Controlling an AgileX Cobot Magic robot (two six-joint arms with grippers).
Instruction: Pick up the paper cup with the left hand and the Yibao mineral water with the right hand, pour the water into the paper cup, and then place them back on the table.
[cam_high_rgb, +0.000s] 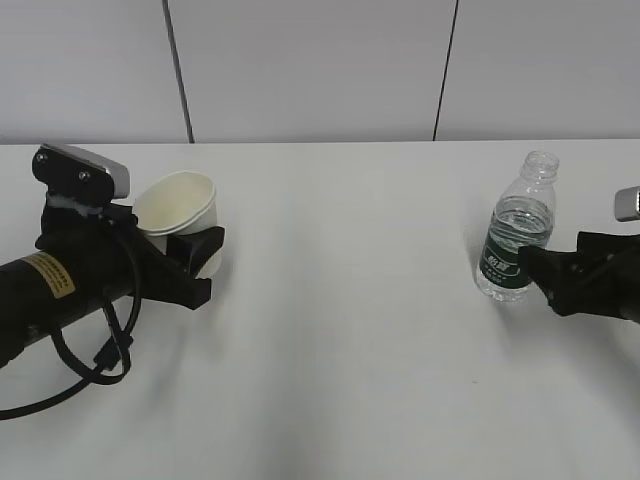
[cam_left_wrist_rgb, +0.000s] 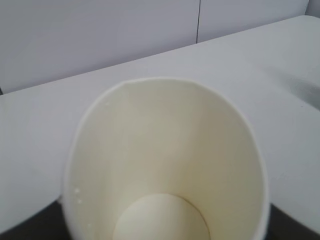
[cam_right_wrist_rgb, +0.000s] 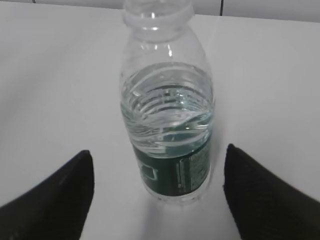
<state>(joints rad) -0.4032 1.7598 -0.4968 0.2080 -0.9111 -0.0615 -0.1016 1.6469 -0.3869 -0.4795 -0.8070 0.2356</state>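
My left gripper is shut on the paper cup and holds it tilted at the left of the table. The left wrist view looks straight into the cup: its cream inside holds no water, only a few droplets on the wall. The gripper shows only as dark corners beside the cup. The Yibao mineral water stands upright and uncapped at the right, about half full of water. My right gripper is open, with its fingers on either side of the bottle near its middle, not touching it.
A grey panelled wall runs behind the table's far edge. The left arm's black cable loops down onto the tabletop at the front left.
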